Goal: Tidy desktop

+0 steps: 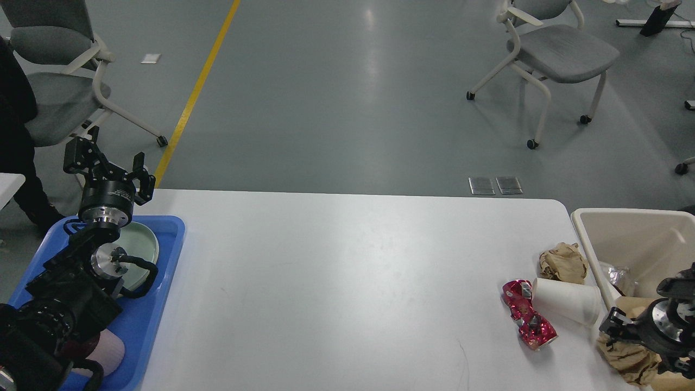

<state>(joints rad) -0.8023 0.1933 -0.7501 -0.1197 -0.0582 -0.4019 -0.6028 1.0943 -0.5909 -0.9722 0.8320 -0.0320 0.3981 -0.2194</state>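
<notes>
The white surface (347,282) fills the view's lower half, a blue tray (157,304) at its left end and a beige bin (630,239) at its right. The left hand (106,165) hangs above the tray, fingers spread apart. The right hand (640,339) sits low on crumpled brown paper (624,358); its grip cannot be made out. A crushed red can (528,320) touches a toppled white cup (567,307)

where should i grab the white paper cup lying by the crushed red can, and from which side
Grip the white paper cup across the middle of its round body, coming down from above. It lies on its side on the desktop, so the curved wall faces up. Its left end touches the crushed red can and its right end sits against the beige bin, leaving only the near and far sides for the end effector's fingers.
</notes>
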